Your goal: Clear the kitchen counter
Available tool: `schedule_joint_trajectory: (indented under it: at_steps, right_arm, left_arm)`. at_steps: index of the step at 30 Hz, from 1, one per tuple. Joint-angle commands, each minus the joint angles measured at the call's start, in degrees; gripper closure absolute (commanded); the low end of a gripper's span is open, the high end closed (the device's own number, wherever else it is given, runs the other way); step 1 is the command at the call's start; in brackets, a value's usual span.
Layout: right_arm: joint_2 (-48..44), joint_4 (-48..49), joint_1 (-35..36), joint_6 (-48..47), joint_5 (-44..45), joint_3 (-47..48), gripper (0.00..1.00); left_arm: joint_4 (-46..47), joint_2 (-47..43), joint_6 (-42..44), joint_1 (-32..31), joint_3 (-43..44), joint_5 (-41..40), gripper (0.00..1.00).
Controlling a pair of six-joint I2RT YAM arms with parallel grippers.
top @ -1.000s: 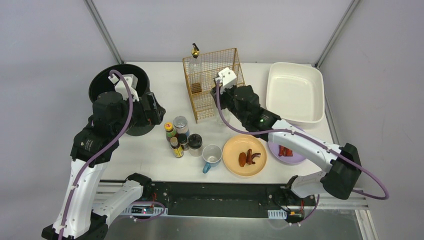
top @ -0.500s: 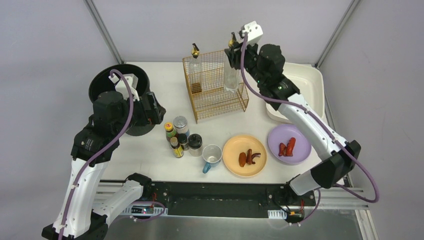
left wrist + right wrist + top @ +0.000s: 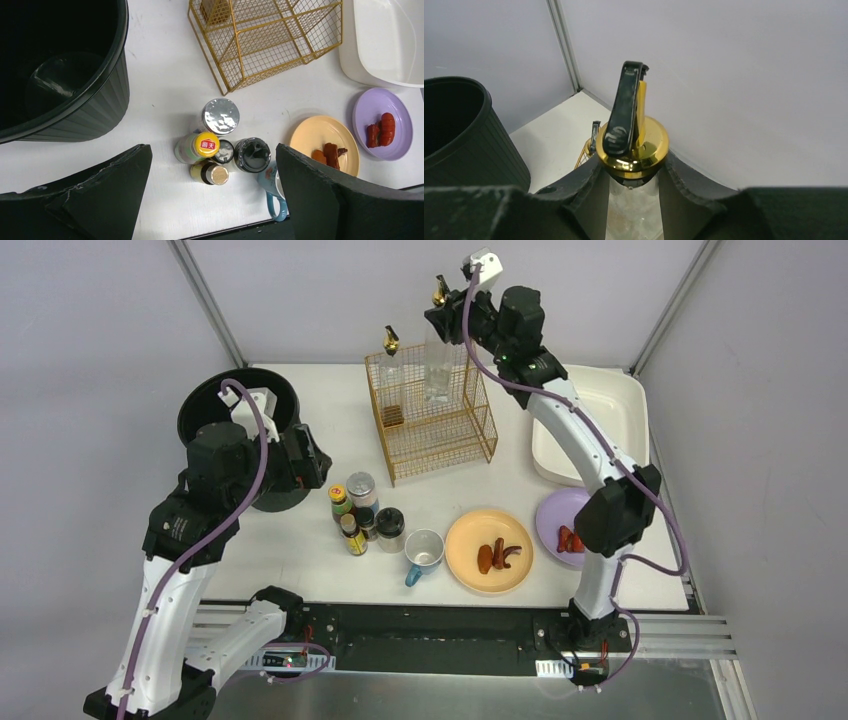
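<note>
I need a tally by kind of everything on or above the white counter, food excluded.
Clear glass bottles with gold spouts: 2, one in the gold wire rack, one in the right gripper
Small capped condiment containers: 5
Round plates, orange and purple: 2
Mug with blue handle: 1
Black ribbed bin: 1
Gold wire rack: 1
Cream plastic tub: 1
Total: 13

Closed in by plain pale grey panels: left wall (image 3: 90, 320), far wall (image 3: 300, 290), right wall (image 3: 780, 390). Joined at the far corners by two silvery metal posts, one left (image 3: 205, 300), one right (image 3: 677, 302), both leaning outward in the overhead view. Holds a white matte bench (image 3: 295, 545) in the middle, edged along the near side with a black rail (image 3: 430, 625) and a slotted aluminium frame (image 3: 680, 635). Drops beyond that to a dull grey surface (image 3: 450, 695). Lit softly and evenly, with only faint shadows on the bench.
</note>
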Motion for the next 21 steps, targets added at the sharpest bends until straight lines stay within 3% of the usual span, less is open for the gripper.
schedule_joint_trajectory:
  at_steps: [1,14,21]
  right_arm:
    - [1.08,11.16,-1.17,3.99,-5.62,10.45,1.00]
    - [7.73,9.21,-1.54,5.03,-7.10,22.00,1.00]
    - [11.22,15.77,-2.30,5.21,-9.58,21.44,1.00]
  left_arm:
    - [1.99,0.08,1.08,0.37,-0.66,-0.80,0.00]
    - [2.24,0.97,1.65,0.37,-1.10,-0.67,0.00]
    - [2.40,1.14,1.96,0.30,-1.37,-0.39,0.00]
